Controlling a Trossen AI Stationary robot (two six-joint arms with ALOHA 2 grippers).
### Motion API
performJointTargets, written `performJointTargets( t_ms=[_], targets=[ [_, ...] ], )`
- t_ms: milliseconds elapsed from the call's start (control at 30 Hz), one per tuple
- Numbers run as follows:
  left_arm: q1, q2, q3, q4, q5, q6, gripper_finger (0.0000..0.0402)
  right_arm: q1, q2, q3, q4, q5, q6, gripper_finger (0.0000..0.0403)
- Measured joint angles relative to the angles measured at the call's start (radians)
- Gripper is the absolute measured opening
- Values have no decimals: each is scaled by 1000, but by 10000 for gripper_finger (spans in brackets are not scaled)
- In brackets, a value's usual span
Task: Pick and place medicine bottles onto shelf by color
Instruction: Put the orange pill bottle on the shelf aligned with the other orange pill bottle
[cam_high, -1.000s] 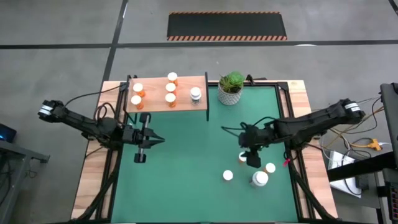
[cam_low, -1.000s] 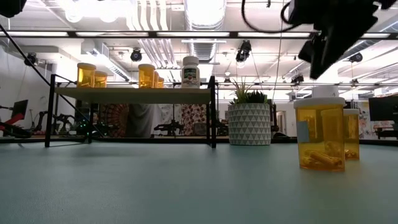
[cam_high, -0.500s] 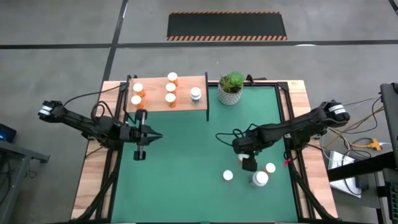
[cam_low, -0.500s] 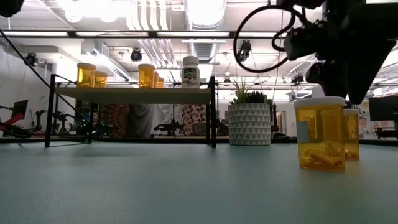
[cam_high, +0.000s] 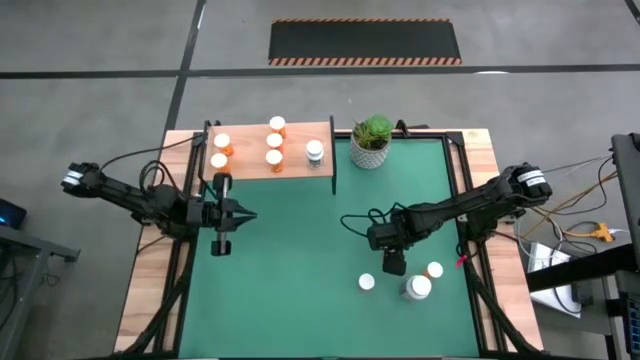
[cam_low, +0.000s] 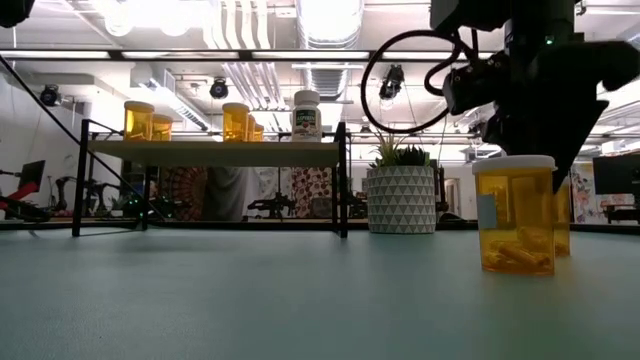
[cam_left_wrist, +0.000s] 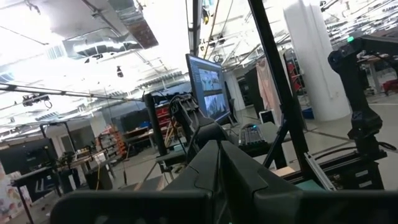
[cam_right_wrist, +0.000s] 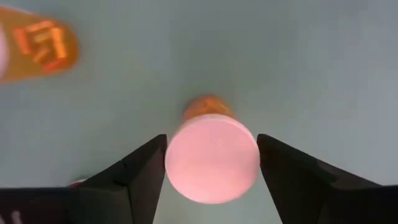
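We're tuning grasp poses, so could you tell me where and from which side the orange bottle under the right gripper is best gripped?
Probably from straight above, fingers closing across the white cap or just below it. The orange bottle stands upright, and the right gripper is open, one finger on each side of the round cap.

Grey concrete floor (cam_high: 100, 60), striped black mat (cam_high: 365, 42), bright ceiling lights (cam_low: 330, 15).
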Motion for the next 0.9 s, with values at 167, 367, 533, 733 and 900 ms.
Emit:
performJointTargets(
  t_ms=[167, 367, 533, 733, 900],
  targets=[
    [0, -22, -21, -1, 0, 1, 2, 0, 6, 0, 1, 19, 13, 209],
    [0, -30, -39, 0, -13, 0, 2, 0, 0, 0, 1, 19, 23, 196],
    [0, -22, -45, 0, -20, 1, 2, -6, -13, 59, -9, 25, 21, 212],
    [0, -19, -45, 1, -21, 0, 1, -46, 30, 201, 0, 101, -70, 208],
    [0, -20, -45, 2, -21, -1, 2, -84, 161, 342, 41, 96, -211, 202]
  ],
)
